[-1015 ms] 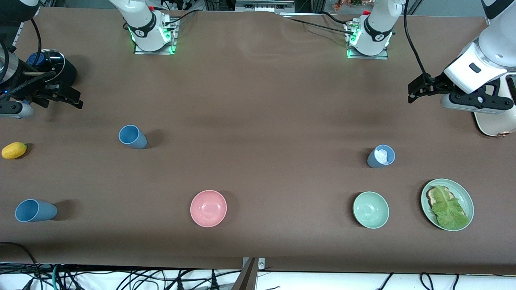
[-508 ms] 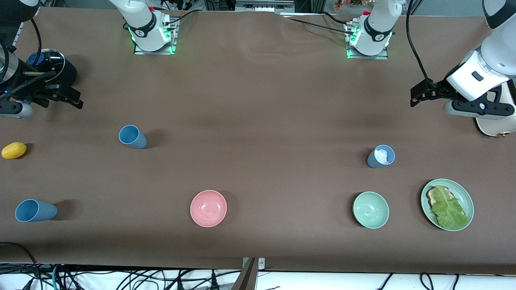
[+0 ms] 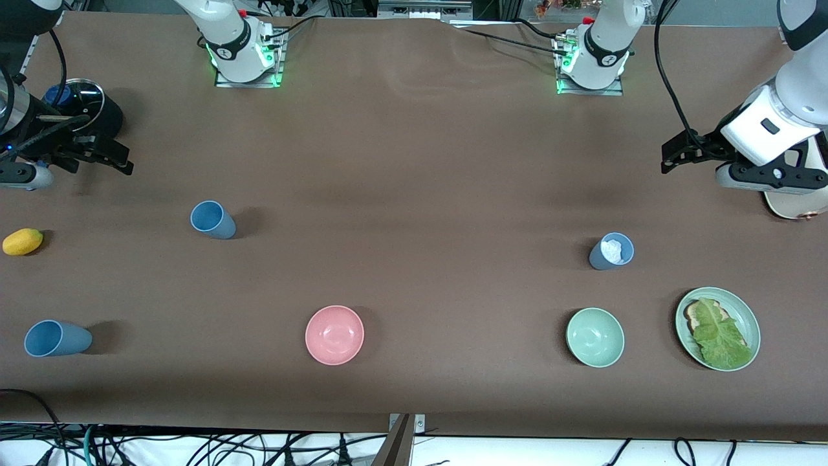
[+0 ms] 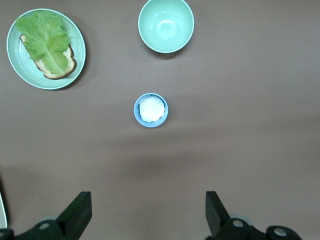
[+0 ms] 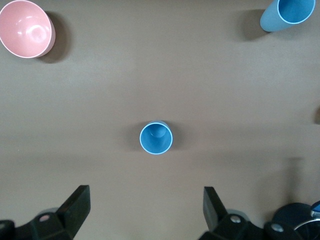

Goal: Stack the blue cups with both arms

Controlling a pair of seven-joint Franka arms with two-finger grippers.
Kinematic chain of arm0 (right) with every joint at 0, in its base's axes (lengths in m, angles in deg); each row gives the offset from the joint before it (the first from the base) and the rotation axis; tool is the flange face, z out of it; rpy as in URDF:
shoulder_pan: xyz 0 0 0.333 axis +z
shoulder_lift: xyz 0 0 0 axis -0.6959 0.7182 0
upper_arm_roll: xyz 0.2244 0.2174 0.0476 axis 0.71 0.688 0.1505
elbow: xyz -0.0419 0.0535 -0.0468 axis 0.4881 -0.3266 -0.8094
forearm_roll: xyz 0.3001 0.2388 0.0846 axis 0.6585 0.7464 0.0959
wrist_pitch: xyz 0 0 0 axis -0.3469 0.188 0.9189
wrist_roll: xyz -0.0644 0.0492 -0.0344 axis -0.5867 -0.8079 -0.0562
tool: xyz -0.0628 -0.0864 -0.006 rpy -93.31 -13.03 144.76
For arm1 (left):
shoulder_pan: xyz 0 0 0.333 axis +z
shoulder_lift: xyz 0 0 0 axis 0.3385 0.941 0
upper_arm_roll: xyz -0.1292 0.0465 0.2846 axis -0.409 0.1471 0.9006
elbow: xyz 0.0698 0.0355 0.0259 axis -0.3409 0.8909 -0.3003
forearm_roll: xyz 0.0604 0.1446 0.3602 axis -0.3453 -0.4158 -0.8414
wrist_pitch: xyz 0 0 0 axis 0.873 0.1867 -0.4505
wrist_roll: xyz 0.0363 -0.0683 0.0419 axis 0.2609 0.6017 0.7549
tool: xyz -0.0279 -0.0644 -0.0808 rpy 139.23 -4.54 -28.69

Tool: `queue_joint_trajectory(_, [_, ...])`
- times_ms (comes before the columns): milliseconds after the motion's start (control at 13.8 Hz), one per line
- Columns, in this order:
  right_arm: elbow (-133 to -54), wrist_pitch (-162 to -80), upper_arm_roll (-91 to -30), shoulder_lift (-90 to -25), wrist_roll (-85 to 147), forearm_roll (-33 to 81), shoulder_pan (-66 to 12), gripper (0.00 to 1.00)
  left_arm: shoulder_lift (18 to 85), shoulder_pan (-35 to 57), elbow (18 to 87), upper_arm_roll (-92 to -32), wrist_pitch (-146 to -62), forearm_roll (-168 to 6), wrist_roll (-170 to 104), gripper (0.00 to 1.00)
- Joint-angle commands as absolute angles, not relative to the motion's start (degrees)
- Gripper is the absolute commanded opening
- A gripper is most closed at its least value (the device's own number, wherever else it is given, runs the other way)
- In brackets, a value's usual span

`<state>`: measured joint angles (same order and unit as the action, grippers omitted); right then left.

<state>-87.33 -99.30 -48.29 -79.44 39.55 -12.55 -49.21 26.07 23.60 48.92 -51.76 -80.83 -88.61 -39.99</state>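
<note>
A sky blue cup (image 3: 212, 219) stands toward the right arm's end of the table and shows in the right wrist view (image 5: 156, 137). A second blue cup (image 3: 57, 338) stands nearer the front camera at that end and also shows in the right wrist view (image 5: 287, 14). A grey-blue cup (image 3: 610, 251) with something white inside stands toward the left arm's end and shows in the left wrist view (image 4: 151, 110). My right gripper (image 3: 119, 162) is open and empty in the air, as its wrist view (image 5: 145, 192) shows. My left gripper (image 3: 669, 155) is open and empty in the air, as its wrist view (image 4: 148, 200) shows.
A pink bowl (image 3: 334, 334), a pale green bowl (image 3: 595, 337) and a green plate (image 3: 745, 310) with bread and lettuce stand near the front edge. A lemon (image 3: 22, 241) and a black lidded pot (image 3: 81, 107) are at the right arm's end. A cream object (image 3: 792, 204) lies under the left arm.
My left gripper has drawn back a little toward its own end of the table. The right arm and all cups have not moved.
</note>
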Motion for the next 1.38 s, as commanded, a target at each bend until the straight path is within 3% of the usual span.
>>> queue_joint_trajectory(0, [-86.3, -98.4, -47.9, -79.1, 39.7, -13.2, -49.6, 1.0, 26.9, 23.8, 47.1, -51.9, -80.3, -88.0, -39.9, 1.0])
queue_joint_trajectory(435, [-86.3, -98.4, -47.9, -79.1, 39.7, -13.2, -49.6, 1.0, 27.1, 23.9, 47.0, -51.9, -80.3, -88.0, -40.3, 1.0])
queue_joint_trajectory(870, [-86.4, -98.3, -47.9, -79.1, 40.1, -13.1, -49.6, 1.0, 37.2, 26.6, 47.1, -51.9, -81.0, -88.2, -40.6, 1.0])
queue_joint_trajectory(1305, [-86.7, -98.3, -48.0, -77.7, 39.7, -13.3, -49.7, 1.0, 45.7, 27.3, 52.0, -51.9, -99.1, -90.4, -41.9, 1.0])
